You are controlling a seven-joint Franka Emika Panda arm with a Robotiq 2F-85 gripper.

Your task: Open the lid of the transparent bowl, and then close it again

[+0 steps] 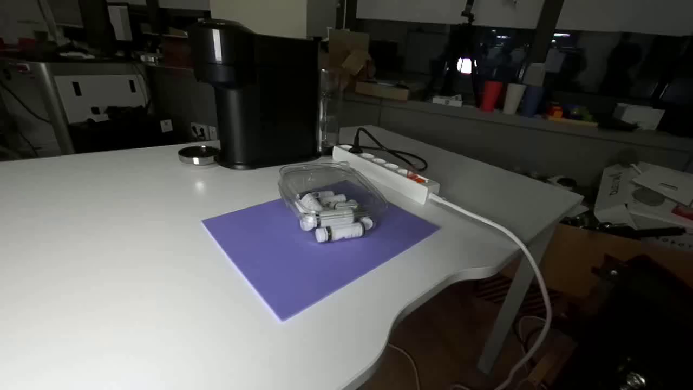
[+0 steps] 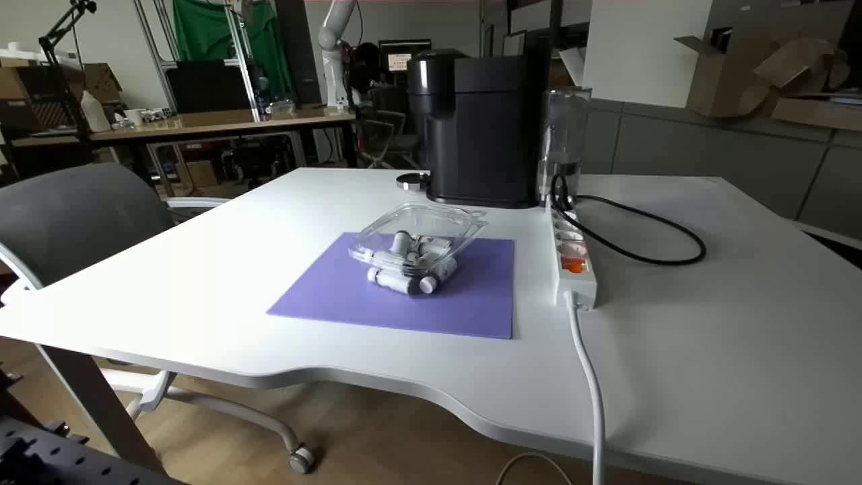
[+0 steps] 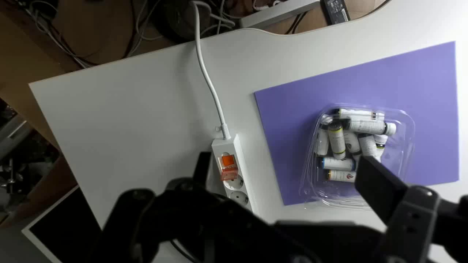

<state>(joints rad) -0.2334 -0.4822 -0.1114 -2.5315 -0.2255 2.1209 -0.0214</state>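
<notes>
The transparent bowl (image 1: 373, 208) sits on the purple mat with several small white bottles in it. It shows in both exterior views (image 2: 372, 254) and in the wrist view (image 3: 396, 155). The lid (image 1: 319, 172) seems to lie over the bowl, and it also shows in an exterior view (image 2: 431, 214). It is so clear that its edge is hard to tell from the bowl's rim. My gripper (image 3: 287, 173) is open and empty in the wrist view. One finger is by the power strip; the other covers part of the bowl. The exterior views do not show the gripper.
The purple mat (image 1: 270, 254) lies under the bowl. A white power strip (image 2: 572, 269) with a white cable and a black cable lies beside it. A black coffee machine (image 1: 270, 97) stands behind, with a small round metal tray (image 1: 199, 155). The table's front edge is curved.
</notes>
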